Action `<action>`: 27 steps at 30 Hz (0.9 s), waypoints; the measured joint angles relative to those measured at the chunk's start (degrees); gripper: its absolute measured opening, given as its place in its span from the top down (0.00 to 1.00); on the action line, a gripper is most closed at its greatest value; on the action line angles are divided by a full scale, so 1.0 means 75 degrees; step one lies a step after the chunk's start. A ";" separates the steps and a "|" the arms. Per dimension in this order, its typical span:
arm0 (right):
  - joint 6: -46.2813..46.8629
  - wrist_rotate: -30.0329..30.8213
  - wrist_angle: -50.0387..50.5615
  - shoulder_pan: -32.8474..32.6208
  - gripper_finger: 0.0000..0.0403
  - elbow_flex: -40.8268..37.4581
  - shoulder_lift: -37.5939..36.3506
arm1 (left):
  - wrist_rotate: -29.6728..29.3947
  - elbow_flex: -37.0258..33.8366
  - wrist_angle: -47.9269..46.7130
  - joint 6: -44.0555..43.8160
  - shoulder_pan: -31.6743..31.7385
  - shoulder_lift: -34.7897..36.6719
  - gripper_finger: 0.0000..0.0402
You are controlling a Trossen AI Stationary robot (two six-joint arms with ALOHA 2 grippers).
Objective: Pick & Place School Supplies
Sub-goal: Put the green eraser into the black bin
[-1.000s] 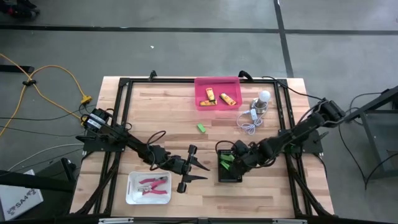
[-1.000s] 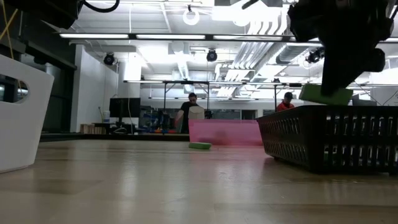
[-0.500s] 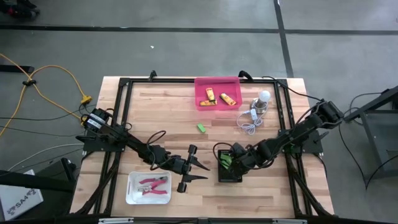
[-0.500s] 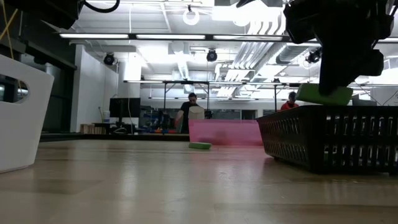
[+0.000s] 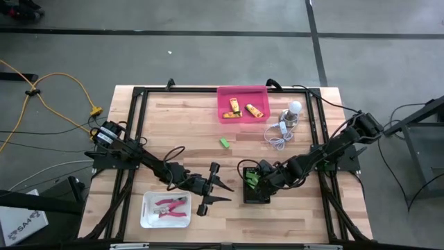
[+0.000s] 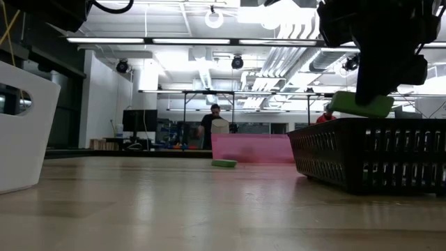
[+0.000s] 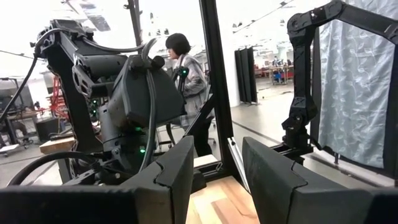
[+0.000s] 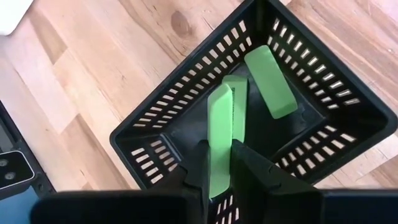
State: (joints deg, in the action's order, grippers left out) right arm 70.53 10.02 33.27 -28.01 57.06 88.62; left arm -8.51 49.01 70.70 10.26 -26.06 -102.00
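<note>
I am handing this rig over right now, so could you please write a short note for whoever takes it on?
Right gripper: over the black basket, a green block between its fingers.
Left gripper: open, empty, waiting near the white bin.
Done: two green blocks in the basket, pink tools in the white bin, yellow pieces in the pink tray.
Left: drop this block; one green block lies on the table.

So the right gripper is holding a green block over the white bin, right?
Not the white bin. The right gripper holds a green block over the black basket, as the right wrist view shows; two more green blocks lie inside it.
</note>
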 joint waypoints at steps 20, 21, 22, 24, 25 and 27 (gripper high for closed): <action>-0.0246 -0.0015 -0.0077 0.0000 0.89 0.0000 0.0000 | -0.0013 0.0000 0.0000 -0.0172 0.0001 0.0000 0.67; -0.0246 -0.0025 -0.0074 0.0000 0.89 0.0000 0.0000 | -0.0032 0.0000 0.0000 -0.0172 0.0000 0.0000 0.67; -0.0246 -0.0052 -0.0074 0.0000 0.89 0.0000 0.0000 | -0.0032 0.0000 0.0000 -0.0172 0.0000 0.0000 0.67; -0.0246 -0.0116 -0.0074 0.0000 0.89 0.0000 0.0000 | -0.0032 0.0000 0.0000 -0.0172 0.0000 0.0000 0.67; -0.0246 -0.0136 -0.0074 0.0000 0.89 0.0000 0.0000 | -0.0032 0.0000 0.0000 -0.0172 0.0000 0.0000 0.67; -0.0249 -0.0155 -0.0071 0.0000 0.89 0.0000 0.0000 | -0.0032 0.0000 0.0001 -0.0172 0.0000 0.0000 0.67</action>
State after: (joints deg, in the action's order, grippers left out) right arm 68.66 8.86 32.73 -28.01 57.06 88.62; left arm -8.75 49.01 70.71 8.97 -26.06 -102.00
